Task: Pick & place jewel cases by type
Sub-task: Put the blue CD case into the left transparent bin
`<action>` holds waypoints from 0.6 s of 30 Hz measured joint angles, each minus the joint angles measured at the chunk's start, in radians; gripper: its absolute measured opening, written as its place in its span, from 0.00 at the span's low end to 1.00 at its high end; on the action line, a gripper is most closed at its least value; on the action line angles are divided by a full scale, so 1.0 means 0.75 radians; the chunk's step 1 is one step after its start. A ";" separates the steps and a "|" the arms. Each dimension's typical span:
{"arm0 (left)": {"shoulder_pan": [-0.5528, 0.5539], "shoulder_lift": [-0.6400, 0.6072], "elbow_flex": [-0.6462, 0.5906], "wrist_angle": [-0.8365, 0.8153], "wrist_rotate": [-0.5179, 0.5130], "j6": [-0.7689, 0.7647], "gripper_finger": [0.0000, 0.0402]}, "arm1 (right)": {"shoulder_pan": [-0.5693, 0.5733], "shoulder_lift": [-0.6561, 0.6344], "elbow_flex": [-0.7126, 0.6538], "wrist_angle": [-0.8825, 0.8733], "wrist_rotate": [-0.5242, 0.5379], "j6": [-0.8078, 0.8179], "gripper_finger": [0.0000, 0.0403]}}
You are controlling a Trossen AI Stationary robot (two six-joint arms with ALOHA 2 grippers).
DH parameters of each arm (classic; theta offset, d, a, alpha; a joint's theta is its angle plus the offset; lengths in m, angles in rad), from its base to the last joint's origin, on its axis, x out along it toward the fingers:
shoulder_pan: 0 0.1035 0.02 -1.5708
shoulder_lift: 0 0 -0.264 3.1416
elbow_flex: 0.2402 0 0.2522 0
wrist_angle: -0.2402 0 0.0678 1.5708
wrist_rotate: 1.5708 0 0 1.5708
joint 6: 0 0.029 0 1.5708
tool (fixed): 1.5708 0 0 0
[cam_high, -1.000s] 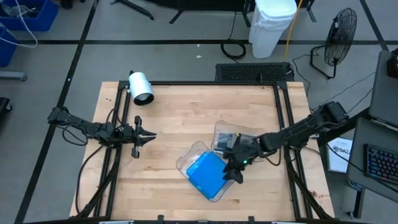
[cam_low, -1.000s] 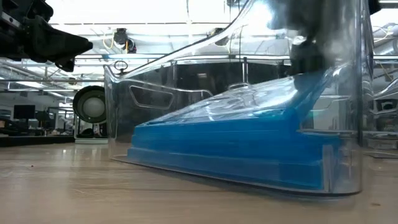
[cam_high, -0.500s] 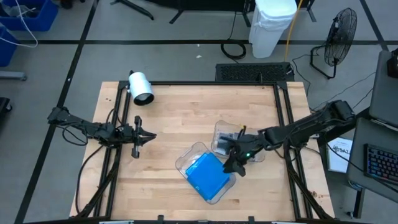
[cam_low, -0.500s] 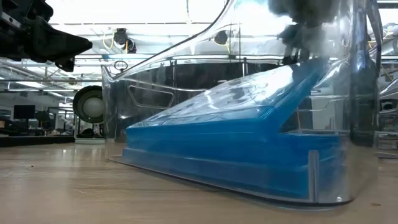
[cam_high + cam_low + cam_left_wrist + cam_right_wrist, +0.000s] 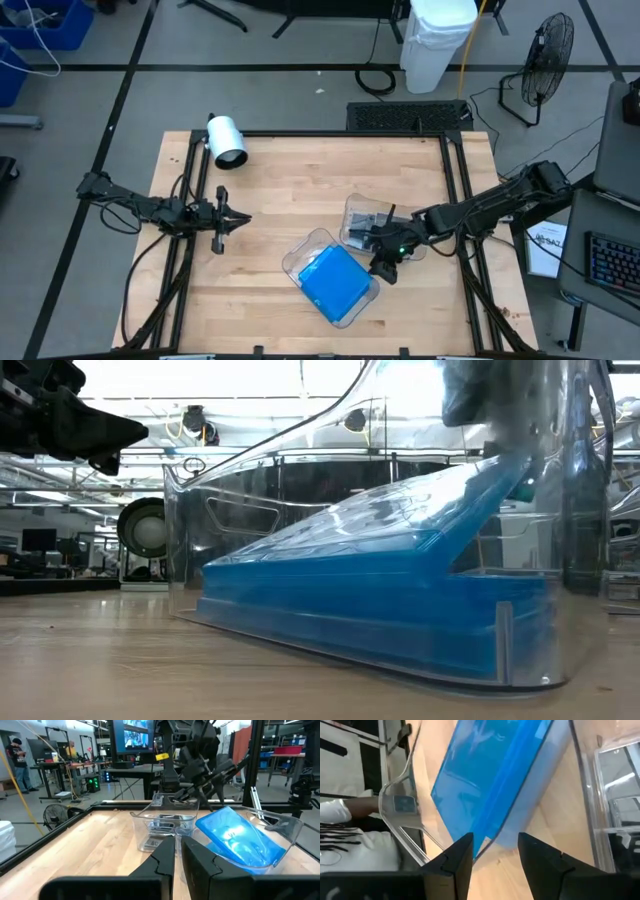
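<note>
A stack of bright blue jewel cases (image 5: 335, 283) lies in a clear tray (image 5: 296, 256) at the table's near middle. The top blue case (image 5: 400, 530) slants, its low edge on the stack and its raised edge against the tray's wall. My right gripper (image 5: 385, 266) is open just off the tray's right side; in the right wrist view (image 5: 495, 855) its fingers stand apart before the blue cases (image 5: 485, 785). A second clear tray (image 5: 355, 212) behind it holds dark cases (image 5: 366, 226). My left gripper (image 5: 238, 217) waits shut at the table's left, clear of everything.
A white cylinder (image 5: 226, 140) lies at the table's far left corner. Black frame rails (image 5: 455, 190) run along the table's left and right edges. Bare wood lies between my left gripper and the trays. A person (image 5: 15, 750) stands far off in the room.
My right gripper has moved a little toward the table's far edge. The clear tray with the blue stack slid slightly early on; the top case stays leaning against the tray's wall.
</note>
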 joint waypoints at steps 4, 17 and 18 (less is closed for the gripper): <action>0.000 0.000 0.000 0.000 0.000 0.000 0.09 | 0.000 0.000 0.000 0.059 0.000 -0.001 0.37; -0.001 0.000 0.000 -0.001 0.000 0.000 0.09 | -0.025 0.124 0.001 0.168 -0.095 -0.008 0.37; -0.001 0.000 0.000 -0.001 0.000 0.000 0.09 | -0.026 0.136 0.001 0.197 -0.121 -0.006 0.37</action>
